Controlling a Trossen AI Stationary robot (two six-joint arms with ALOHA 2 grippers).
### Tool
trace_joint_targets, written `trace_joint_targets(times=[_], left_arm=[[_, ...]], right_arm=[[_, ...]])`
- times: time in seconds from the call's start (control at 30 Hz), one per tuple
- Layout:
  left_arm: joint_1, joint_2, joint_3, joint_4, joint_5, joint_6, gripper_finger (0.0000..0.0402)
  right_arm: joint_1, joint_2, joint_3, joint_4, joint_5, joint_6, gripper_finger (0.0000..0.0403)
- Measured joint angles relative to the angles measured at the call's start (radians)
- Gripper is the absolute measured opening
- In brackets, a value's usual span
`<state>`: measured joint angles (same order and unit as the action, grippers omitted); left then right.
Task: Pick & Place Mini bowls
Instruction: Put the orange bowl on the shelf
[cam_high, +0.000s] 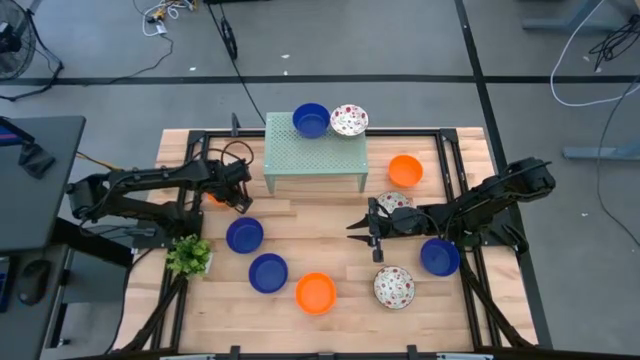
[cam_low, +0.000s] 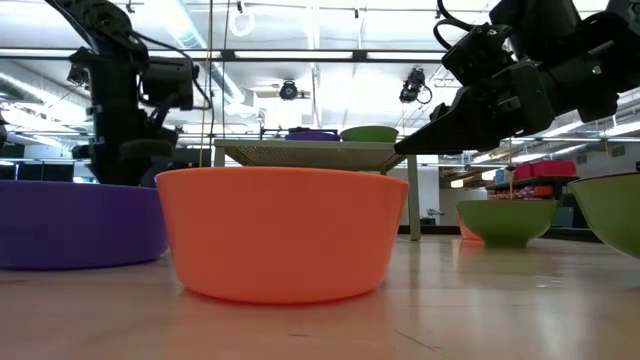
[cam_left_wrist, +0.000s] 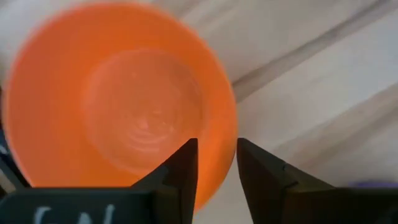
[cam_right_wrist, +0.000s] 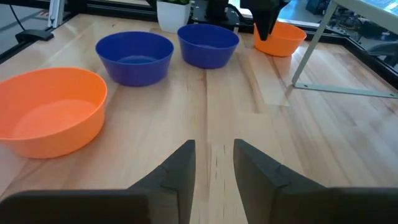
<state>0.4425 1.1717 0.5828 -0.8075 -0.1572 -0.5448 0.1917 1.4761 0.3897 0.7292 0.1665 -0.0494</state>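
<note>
Mini bowls lie about the table: blue ones (cam_high: 244, 235) (cam_high: 268, 272) (cam_high: 440, 256), orange ones (cam_high: 316, 293) (cam_high: 405, 170), floral ones (cam_high: 394, 288) (cam_high: 393, 202). A blue bowl (cam_high: 311, 120) and a floral bowl (cam_high: 349, 120) stand on the mint-green stand (cam_high: 315, 155). My left gripper (cam_high: 243, 200) is at an orange bowl (cam_left_wrist: 118, 99) near the table's left side, part open astride its rim. My right gripper (cam_high: 365, 232) (cam_right_wrist: 214, 146) hovers part open over bare wood right of centre, pointing left. My left gripper (cam_left_wrist: 217, 146) straddles the orange bowl's rim (cam_left_wrist: 227, 134), one finger (cam_left_wrist: 183, 168) inside the bowl and one (cam_left_wrist: 261, 171) outside. The fingers come from above, pointing down. In the right wrist view the bowl (cam_right_wrist: 283, 38) looks upright and rests on the table.
A small leafy plant (cam_high: 188, 256) stands at the table's left near side, close to the blue bowls. The stand's legs (cam_right_wrist: 311, 50) rise at the far middle. Black frame rails run along the table's edges (cam_high: 450, 160). Bare wood lies between the two grippers.
</note>
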Motion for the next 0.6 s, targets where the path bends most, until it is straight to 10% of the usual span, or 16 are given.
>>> trace_joint_targets(times=[0.23,0.6], left_arm=[[0.003,0.000,-0.007,0.014,0.002,-0.020,0.0122],[-0.006,-0.001,-0.005,0.028,-0.010,0.041,0.0010]], right_arm=[[0.000,0.000,0.000,-0.001,0.000,0.000,0.0111],[0.000,0.000,0.000,-0.002,0.000,0.000,0.0111]])
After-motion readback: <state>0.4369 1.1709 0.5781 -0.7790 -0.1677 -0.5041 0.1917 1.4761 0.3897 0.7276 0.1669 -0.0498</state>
